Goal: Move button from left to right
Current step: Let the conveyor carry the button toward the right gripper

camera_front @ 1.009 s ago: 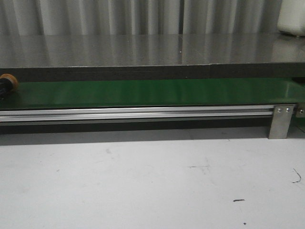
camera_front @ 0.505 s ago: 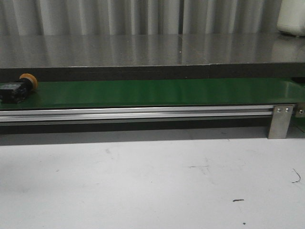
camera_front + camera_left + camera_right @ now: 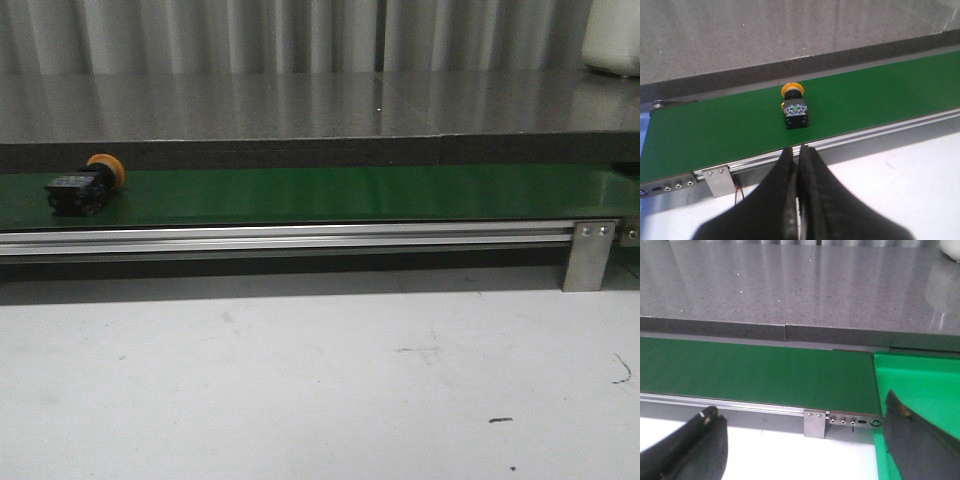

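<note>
The button (image 3: 85, 187) lies on its side on the green belt (image 3: 350, 193), far over at nine o'clock in the front view. The left claw (image 3: 798, 165) is squeezed shut and holds nothing. The right claw (image 3: 802, 440) is wide open and holds nothing.

Looks like a factory-style test lab or workshop: a green conveyor belt (image 3: 350, 193) on an aluminium rail (image 3: 290, 238), speckled grey counter (image 3: 300, 105) right behind the belt, corrugated metal wall (image 3: 250, 35) further back.
</note>
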Controlling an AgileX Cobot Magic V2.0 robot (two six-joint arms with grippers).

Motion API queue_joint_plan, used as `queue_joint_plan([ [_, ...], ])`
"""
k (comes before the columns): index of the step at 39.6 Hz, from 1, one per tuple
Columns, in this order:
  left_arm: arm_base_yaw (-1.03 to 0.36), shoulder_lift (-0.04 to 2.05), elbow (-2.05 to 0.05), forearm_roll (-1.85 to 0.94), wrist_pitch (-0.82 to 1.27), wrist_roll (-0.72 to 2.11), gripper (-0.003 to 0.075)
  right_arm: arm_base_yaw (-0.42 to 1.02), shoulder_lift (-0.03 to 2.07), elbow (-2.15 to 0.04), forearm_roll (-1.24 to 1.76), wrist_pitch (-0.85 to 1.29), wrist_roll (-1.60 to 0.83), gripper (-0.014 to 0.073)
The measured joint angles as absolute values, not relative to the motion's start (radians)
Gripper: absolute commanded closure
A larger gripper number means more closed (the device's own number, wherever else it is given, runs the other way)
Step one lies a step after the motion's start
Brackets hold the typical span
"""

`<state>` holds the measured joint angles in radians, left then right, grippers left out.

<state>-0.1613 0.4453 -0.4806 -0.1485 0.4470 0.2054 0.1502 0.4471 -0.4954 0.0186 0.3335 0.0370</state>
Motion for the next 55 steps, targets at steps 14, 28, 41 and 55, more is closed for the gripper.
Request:
queue_joint_plan([
  [14, -0.161, 0.065, -0.364, -0.172, 0.441, 0.205, 0.0741, 0.150, 0.447, -0.495, 0.019, 0.334, 0.037, -0.0052],
  [28, -0.161, 0.031, -0.358, -0.172, 0.439, 0.205, 0.0741, 0.150, 0.447, -0.495, 0.019, 0.334, 0.037, -0.0052],
  [41, -0.161, 0.031, -0.358, -0.172, 0.439, 0.205, 0.0741, 0.150, 0.447, -0.495, 0.019, 0.334, 0.037, -0.0052],
  [55, -0.161, 0.031, -0.358, -0.172, 0.439, 0.205, 0.0741, 0.150, 0.447, -0.495, 0.019, 0.334, 0.037, -0.0052],
])
